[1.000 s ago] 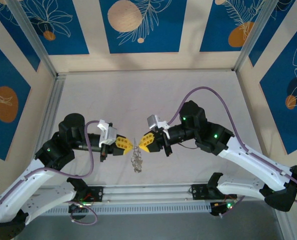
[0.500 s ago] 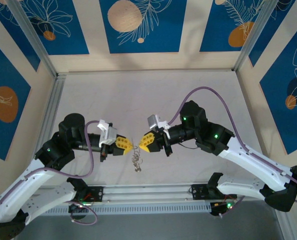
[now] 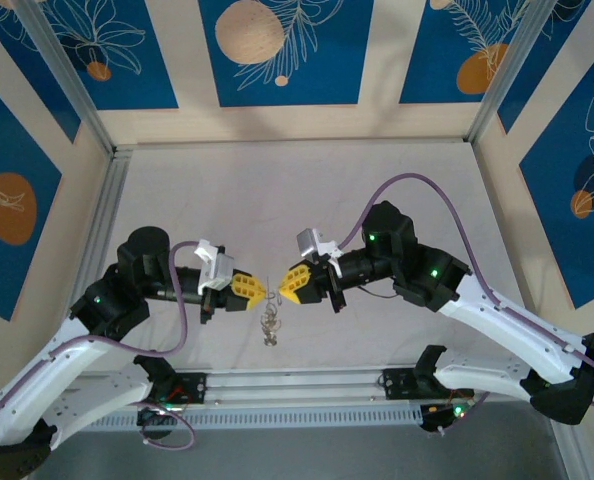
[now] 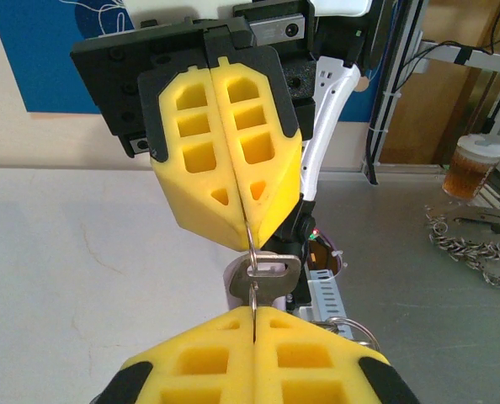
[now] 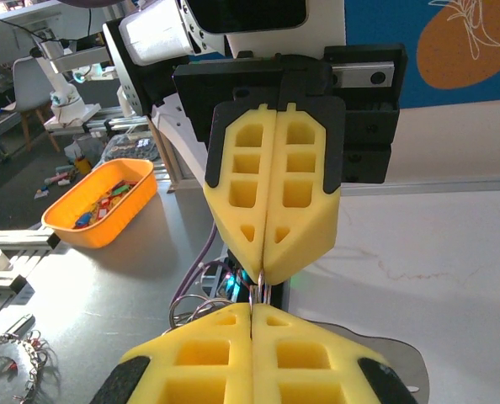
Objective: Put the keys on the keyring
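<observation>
In the top view the left gripper (image 3: 260, 292) and the right gripper (image 3: 283, 290) are set tip to tip just below the middle of the frame, above the pale table (image 3: 377, 180). The keyring (image 3: 270, 325) is hung beneath the meeting point as a small silvery tangle, and whether its lower end touches the table cannot be told.

In the left wrist view the left gripper (image 4: 254, 313) at the bottom edge is clenched. A thin wire of the keyring (image 4: 252, 252) is pinched in its seam. The wire is carried straight up the frame into the seam of the right gripper (image 4: 248, 227), which is clenched as well. A pale silvery key (image 4: 271, 276) is seen on or against this wire, just above the lower pads and so nearer the left gripper. Its blade is hidden, and it cannot be told whether it is fully threaded.

The same pinch is seen in the right wrist view, between the right gripper (image 5: 252, 310) below and the left gripper (image 5: 263, 269) above.

The coming move is judged to turn on that short span. Its long axis runs from tip to tip, level across the top view, and both arms are equally near. The key would have to be slid along it, so a slackened pinch could drop the ring.

No brand, label or writing can be read.
</observation>
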Controlling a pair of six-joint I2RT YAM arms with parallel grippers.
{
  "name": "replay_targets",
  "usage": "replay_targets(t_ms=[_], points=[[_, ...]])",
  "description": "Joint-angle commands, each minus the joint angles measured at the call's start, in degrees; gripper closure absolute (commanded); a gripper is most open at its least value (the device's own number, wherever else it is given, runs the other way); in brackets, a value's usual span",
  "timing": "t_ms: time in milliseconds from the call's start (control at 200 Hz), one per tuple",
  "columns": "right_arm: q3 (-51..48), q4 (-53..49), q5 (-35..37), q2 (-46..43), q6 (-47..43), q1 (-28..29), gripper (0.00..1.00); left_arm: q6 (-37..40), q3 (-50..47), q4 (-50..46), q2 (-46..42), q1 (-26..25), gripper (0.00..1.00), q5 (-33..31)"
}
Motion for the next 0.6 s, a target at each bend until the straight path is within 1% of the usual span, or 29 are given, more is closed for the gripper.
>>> replay_targets(t_ms=[0, 595], points=[[1.3, 1.2, -0.9, 0.3, 0.7, 0.1, 1.00, 0.3, 0.5, 2.2, -1.2, 0.4, 1.00, 1.8], [1.4, 1.4, -1.6, 0.6, 0.9, 0.5, 1.00, 0.2, 0.5, 2.3, -1.3, 0.4, 1.00, 1.6]])
